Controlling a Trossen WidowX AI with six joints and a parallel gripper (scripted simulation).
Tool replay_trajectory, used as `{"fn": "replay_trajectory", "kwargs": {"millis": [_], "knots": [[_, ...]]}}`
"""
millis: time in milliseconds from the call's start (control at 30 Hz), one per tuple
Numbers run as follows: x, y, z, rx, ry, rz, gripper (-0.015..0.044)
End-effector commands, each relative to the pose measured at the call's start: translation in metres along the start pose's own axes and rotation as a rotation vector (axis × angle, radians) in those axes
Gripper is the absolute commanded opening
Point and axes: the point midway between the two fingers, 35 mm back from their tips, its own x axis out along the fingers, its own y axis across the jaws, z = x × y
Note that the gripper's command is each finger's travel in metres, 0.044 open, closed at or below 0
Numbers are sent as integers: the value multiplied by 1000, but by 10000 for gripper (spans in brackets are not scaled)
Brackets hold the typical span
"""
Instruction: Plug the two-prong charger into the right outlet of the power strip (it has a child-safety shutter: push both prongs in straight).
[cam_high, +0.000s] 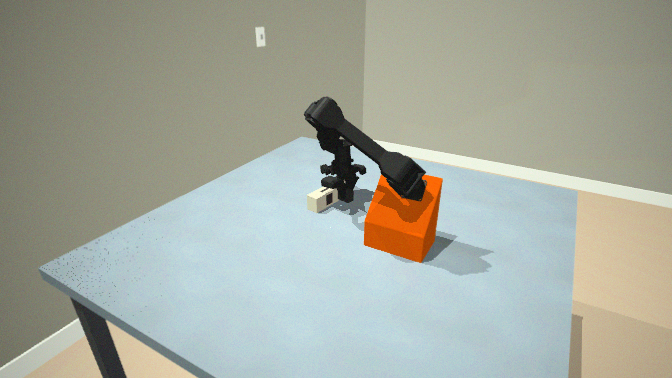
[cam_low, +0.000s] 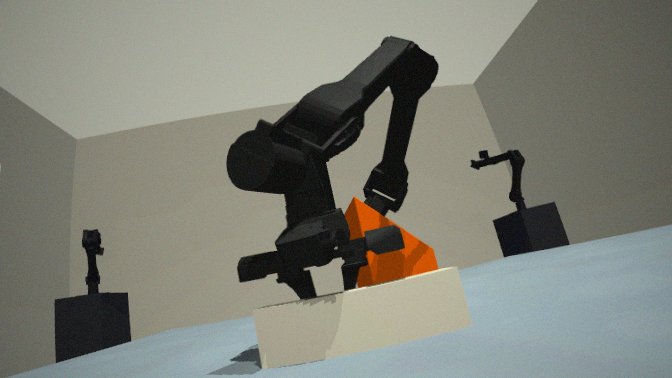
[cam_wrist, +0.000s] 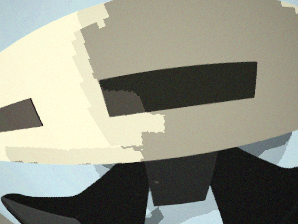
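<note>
The cream power strip lies on the table. In the wrist view the strip fills the upper part, with a wide dark opening near the middle and part of another at the left edge. My gripper points down at the strip, its fingertips partly hidden behind it in the exterior view. It is shut on the charger, a dark block between the fingers in the wrist view. The strip's edge covers the charger's far end. The prongs are hidden, so I cannot tell whether they are in an outlet.
A large orange sloped block stands beside the strip, under the arm's raised links. In the exterior view, two other small arms stand on dark boxes in the background. The blue table extends around the strip and block.
</note>
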Motion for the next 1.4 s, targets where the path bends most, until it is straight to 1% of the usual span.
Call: {"fn": "replay_trajectory", "kwargs": {"millis": [0,1367], "knots": [[-3,1,13,-34,-37,-6,0],[-6,1,9,-34,-37,-6,0]]}}
